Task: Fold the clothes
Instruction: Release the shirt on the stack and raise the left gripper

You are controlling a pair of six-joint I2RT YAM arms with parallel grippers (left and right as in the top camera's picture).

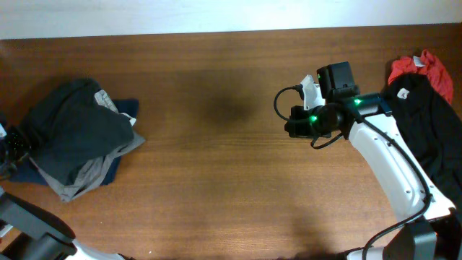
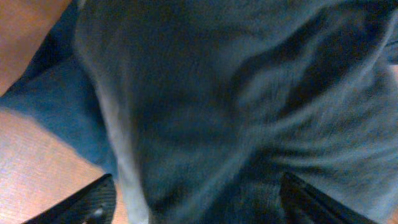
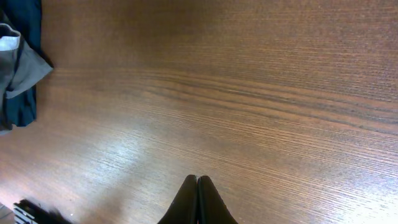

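**Open middle, cloth at both ends**

You have bare bench [image 1: 209,180] across the whole middle, from back edge to front, with room for either arm to pass. At the left, the stack of clothes [image 1: 76,133] stands in the way. Your left end effector [image 2: 199,208] is close over it, fabric filling the gap between its spread fingers [image 2: 93,205]. A black and red heap [image 1: 426,108] lies along the right edge, and the right arm [image 1: 382,155] crosses just beside it. The right end effector [image 3: 197,199], fingers pressed together, hangs over bare wood.

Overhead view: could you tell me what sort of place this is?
Probably a robot clothes-folding bench: wooden table, stack of clothes at one end, black garment and red garment at the other.
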